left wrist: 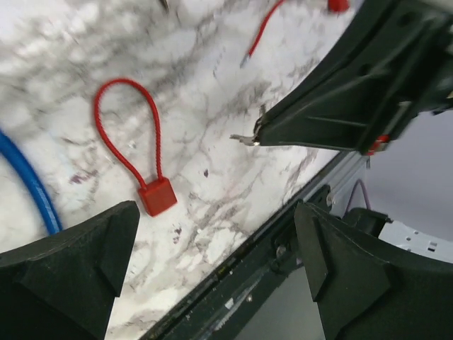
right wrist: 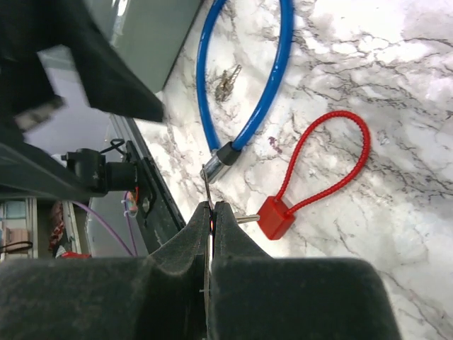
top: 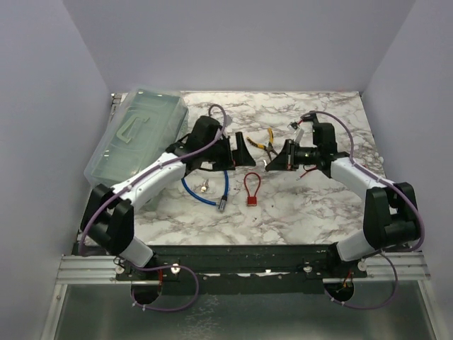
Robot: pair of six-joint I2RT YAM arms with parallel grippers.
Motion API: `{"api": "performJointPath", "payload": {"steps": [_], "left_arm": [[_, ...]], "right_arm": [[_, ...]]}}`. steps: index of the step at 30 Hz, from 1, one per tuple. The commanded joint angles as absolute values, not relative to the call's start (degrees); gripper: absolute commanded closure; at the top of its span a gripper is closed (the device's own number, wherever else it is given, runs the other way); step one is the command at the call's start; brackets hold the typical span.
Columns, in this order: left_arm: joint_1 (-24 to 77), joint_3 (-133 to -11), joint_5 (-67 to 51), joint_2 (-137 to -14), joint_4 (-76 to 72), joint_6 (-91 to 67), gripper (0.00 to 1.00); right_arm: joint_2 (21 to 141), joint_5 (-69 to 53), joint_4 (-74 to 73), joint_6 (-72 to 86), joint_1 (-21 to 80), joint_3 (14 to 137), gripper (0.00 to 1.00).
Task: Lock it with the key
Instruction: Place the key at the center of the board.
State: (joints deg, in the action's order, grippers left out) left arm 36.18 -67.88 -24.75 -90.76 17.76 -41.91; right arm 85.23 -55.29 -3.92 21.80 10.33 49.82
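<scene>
Key [right wrist: 207,191] is pinched edge-on between the pressed-together fingers of the right gripper [right wrist: 211,211], with its tip protruding. Red cable lock [right wrist: 274,217] is laid flat on the marble table [top: 311,205]. Its body is well below the right fingertips and its loop is run toward the far edge. The right arm is judged the one to close that gap. The keyway face cannot be resolved. Left gripper [left wrist: 216,241] is spread wide above the lock, with nothing held. Clear lidded box [top: 138,131] is set far left; its contents cannot be told.

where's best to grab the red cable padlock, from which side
Grip the small red cable padlock by its square body, coming straight down from above and pinching across its flat sides. It lies flat on the marble table, and its thin cable loop offers little to pinch.
</scene>
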Motion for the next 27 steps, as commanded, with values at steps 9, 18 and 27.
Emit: {"api": "performJointPath", "payload": {"steps": [9, 18, 27], "left_arm": [[29.6, -62.6, -16.9, -76.1, 8.9, -34.5, 0.01], [27.2, -60.9, -18.8, -75.3, 5.4, -37.3, 0.01], [27.2, -60.6, -19.6, -75.5, 4.8, -37.7, 0.01]], "right_arm": [[96.8, -48.7, -0.6, 20.5, 16.7, 55.3, 1.0], [103.4, -47.8, 1.9, 22.0, 19.5, 55.1, 0.96], [105.7, -44.7, 0.1, 22.0, 19.6, 55.4, 0.82]]}}
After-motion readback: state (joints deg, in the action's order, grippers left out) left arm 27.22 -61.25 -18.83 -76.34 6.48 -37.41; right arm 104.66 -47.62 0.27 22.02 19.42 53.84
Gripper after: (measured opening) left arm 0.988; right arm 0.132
